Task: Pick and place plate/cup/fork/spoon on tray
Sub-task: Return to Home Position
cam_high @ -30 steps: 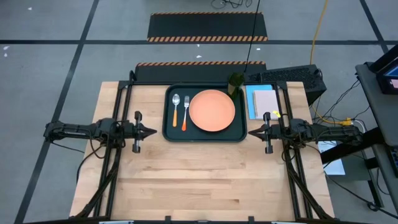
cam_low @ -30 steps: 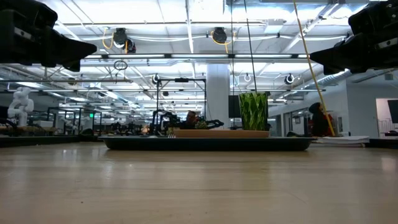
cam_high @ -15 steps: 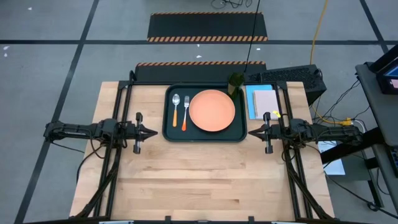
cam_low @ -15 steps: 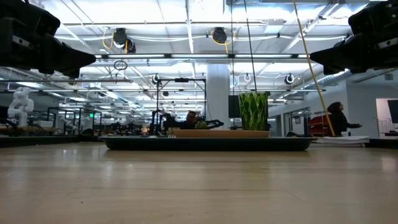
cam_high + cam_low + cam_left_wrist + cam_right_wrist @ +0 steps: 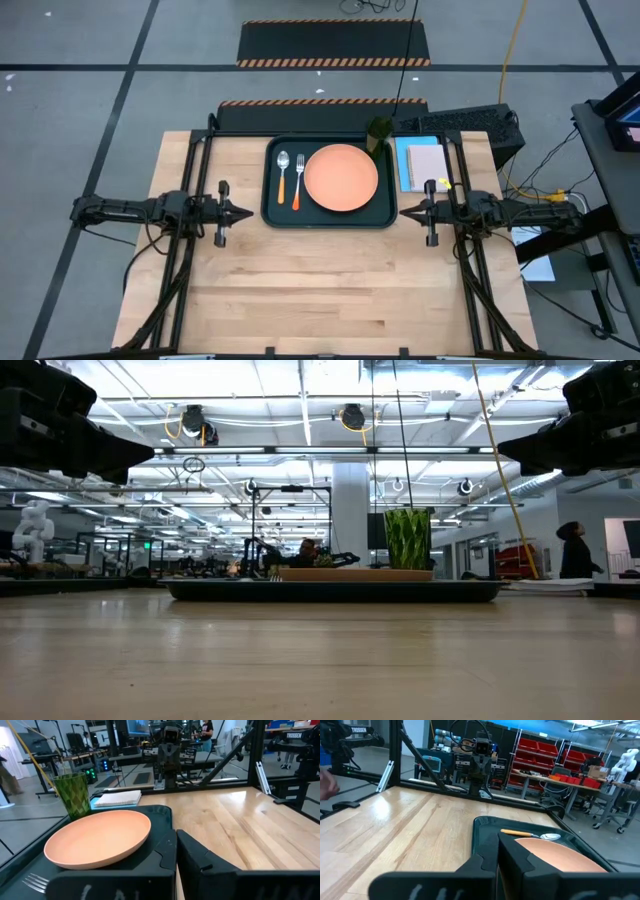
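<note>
The dark tray (image 5: pixel 272 212) lies at the table's far middle. On it rest the salmon-orange plate (image 5: pixel 341 178), the fork (image 5: pixel 298 181) and the spoon (image 5: pixel 283 177), side by side left of the plate. The dark green cup (image 5: pixel 377 134) stands at the tray's far right corner and shows upright in the low view (image 5: pixel 407 538). My left gripper (image 5: pixel 245 212) is shut and empty, just left of the tray, above the table. My right gripper (image 5: pixel 405 212) is shut and empty, just right of the tray.
A pink-and-blue notepad (image 5: pixel 421 164) lies right of the tray, near the right arm. Bare wooden table (image 5: pixel 330 290) stretches between the tray and the near edge. A person (image 5: pixel 573 550) walks in the room behind.
</note>
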You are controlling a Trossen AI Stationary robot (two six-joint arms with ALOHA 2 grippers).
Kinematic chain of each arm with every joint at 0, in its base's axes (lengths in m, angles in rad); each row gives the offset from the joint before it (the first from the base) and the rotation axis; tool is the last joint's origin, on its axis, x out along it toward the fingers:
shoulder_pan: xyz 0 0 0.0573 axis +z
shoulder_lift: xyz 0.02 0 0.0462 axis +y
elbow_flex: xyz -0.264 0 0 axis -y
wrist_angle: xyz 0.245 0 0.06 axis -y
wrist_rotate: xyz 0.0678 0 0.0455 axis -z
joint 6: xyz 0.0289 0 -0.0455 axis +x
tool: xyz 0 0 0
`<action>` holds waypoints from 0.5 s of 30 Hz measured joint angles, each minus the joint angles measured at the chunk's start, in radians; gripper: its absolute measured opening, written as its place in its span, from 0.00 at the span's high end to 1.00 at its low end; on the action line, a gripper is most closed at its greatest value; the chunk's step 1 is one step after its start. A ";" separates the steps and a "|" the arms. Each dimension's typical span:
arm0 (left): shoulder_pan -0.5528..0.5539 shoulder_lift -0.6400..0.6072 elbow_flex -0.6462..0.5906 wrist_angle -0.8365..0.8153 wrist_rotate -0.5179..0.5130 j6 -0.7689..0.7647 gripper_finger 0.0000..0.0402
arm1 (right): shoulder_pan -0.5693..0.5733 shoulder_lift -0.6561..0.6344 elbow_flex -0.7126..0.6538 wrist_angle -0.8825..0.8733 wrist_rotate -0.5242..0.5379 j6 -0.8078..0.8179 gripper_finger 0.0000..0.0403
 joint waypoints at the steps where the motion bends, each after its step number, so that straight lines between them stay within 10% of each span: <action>1: 0.000 0.000 0.000 0.001 0.000 0.000 0.99 | 0.000 -0.009 0.000 0.002 -0.001 -0.003 1.00; 15: 0.000 0.000 0.001 0.002 0.000 0.000 0.92 | 0.000 -0.029 0.000 -0.016 -0.009 0.034 1.00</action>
